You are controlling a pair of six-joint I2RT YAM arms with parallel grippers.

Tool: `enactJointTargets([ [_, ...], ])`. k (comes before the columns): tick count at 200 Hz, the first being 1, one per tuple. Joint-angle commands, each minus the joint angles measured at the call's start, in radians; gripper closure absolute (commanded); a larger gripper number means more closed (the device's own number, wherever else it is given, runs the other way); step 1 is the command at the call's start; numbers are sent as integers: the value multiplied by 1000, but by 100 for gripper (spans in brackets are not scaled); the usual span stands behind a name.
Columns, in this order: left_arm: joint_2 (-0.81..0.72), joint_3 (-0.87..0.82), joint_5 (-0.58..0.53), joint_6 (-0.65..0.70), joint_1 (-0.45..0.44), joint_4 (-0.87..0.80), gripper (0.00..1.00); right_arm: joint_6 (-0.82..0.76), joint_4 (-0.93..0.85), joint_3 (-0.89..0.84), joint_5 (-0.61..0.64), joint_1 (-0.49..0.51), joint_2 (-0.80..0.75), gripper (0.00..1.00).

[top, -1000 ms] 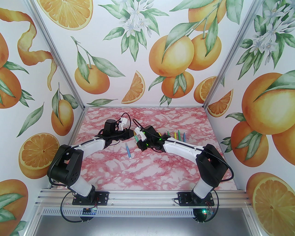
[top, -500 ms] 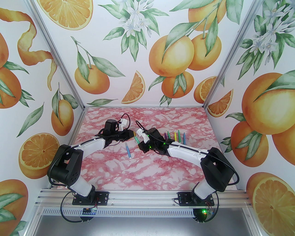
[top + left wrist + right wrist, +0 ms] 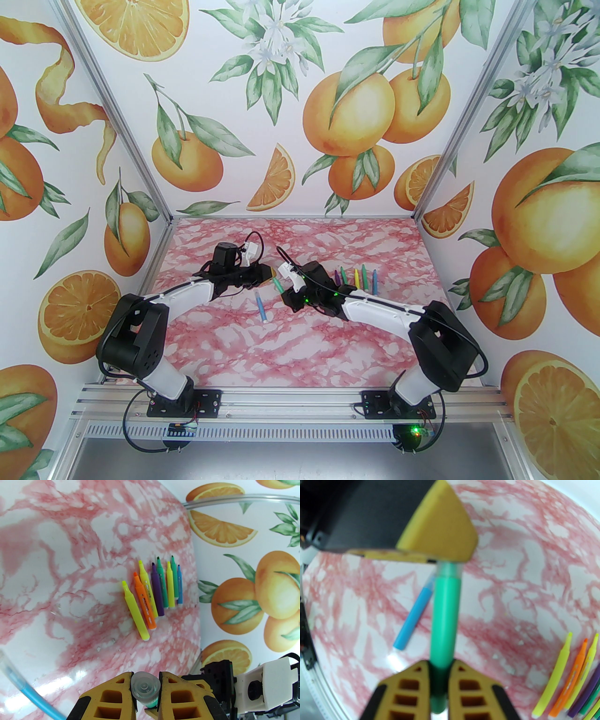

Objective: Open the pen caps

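Uncapping in hand — we see left end effector (image 3: pixel 145 678) clamped on the clear cap (image 3: pixel 144 688) of the green pen (image 3: pixel 277 284), right end effector (image 3: pixel 440 667) clamped on its barrel (image 3: pixel 444 611) above the bench (image 3: pixel 534 573); next, we reckon, a straight pull apart.

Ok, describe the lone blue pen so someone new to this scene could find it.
On the pink marbled table, find the green pen gripped between the left hand and right hand. Just nearer the camera lies the blue pen, alone, while the other loose pens sit in a row further right.
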Motion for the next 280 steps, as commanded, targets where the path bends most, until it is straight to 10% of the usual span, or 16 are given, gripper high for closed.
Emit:
enactJointTargets([
  [1,-29,71,-186,16,84,95,100,-47,-183,-56,-122,18,-27,100],
  [189,-78,117,-220,245,109,-203,100,-3,-195,-12,14,-3,-41,100],
  [222,-120,127,-386,357,110,-372,100,69,-222,57,39,-16,24,72],
  [280,-140,100,-530,423,132,-471,100,269,-184,163,108,73,178,59],
])
